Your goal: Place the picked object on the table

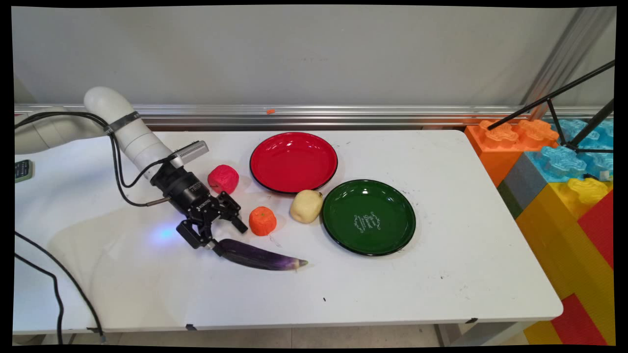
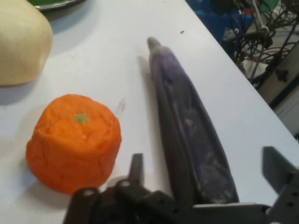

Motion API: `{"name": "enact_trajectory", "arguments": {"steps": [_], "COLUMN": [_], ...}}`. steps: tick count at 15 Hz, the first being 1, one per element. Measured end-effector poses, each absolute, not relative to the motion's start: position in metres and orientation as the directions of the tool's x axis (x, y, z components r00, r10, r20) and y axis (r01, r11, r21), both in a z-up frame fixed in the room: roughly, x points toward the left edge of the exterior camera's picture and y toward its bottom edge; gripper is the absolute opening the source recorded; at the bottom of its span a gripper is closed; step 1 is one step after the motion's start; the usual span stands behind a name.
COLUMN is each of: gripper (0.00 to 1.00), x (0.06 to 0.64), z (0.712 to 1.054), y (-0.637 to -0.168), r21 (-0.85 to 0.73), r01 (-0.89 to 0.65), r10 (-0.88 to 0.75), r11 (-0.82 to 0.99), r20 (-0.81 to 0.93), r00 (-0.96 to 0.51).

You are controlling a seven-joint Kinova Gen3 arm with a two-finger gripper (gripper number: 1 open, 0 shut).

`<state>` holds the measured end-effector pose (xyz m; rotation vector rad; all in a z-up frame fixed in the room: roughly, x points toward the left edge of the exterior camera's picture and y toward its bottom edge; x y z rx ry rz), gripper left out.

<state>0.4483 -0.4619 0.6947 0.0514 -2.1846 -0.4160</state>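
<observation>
My gripper [image 1: 222, 237] is low over the table, open, with its fingers on either side of the thick end of a purple eggplant [image 1: 265, 257]. In the hand view the eggplant [image 2: 187, 121] runs up from between the fingers [image 2: 136, 164], its tip pointing away; the gripper [image 2: 205, 165] straddles it with a gap on each side. An orange toy fruit [image 1: 262, 220] stands just beside the far finger, seen at the left as the orange fruit [image 2: 74, 140]. A pale yellow fruit [image 1: 306, 206] lies beyond it, and shows in the hand view as the yellow fruit [image 2: 18, 42].
A red toy fruit [image 1: 223, 178] sits behind the wrist. A red plate [image 1: 260, 147] and a green plate [image 1: 338, 230] lie to the right. Large coloured blocks [image 1: 564, 196] stand off the table's right end. The table's near edge [image 2: 252, 93] runs close to the eggplant.
</observation>
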Motion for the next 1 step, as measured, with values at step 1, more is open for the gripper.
{"name": "enact_trajectory", "arguments": {"steps": [1], "gripper": [1.00], "x": [0.4485], "z": [0.6946], "y": [-0.4626], "r21": [0.315], "r01": [0.108], "r10": [-0.188], "r11": [0.943], "r20": [0.772], "r00": [-0.607]}}
